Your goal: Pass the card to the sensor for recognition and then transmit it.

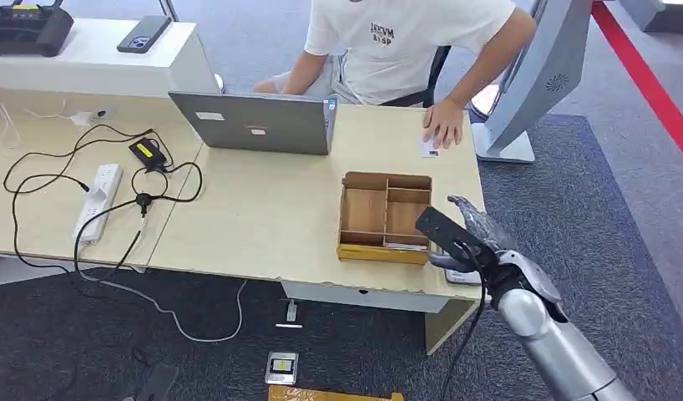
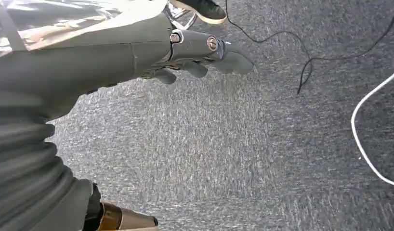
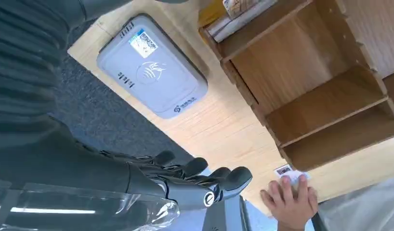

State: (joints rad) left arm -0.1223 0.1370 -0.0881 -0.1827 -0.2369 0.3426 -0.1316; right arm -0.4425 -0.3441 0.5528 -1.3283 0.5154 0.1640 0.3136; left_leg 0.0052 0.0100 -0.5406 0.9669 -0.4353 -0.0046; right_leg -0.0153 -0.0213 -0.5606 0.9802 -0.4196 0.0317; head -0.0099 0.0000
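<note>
A white card [image 1: 429, 148] lies at the table's far right edge under a person's hand [image 1: 443, 124]; the right wrist view shows that card [image 3: 285, 170] partly covered by the person's fingers [image 3: 290, 197]. The sensor, a pale grey card reader [image 3: 151, 77], sits on the table's near right corner, beside a wooden divided box [image 1: 386, 217]. My right hand [image 1: 473, 232] hovers above the reader with its fingers stretched out and holds nothing; the wrist view shows the same hand [image 3: 185, 183]. My left hand [image 2: 195, 53] hangs over the carpet, fingers loosely apart and holding nothing.
A grey laptop [image 1: 256, 123] stands at the back of the table, in front of the seated person. A power strip [image 1: 98, 200] and black cables lie on the left. A grey kiosk [image 1: 530, 83] stands on the right. The box's near compartment [image 3: 233, 12] holds light flat items.
</note>
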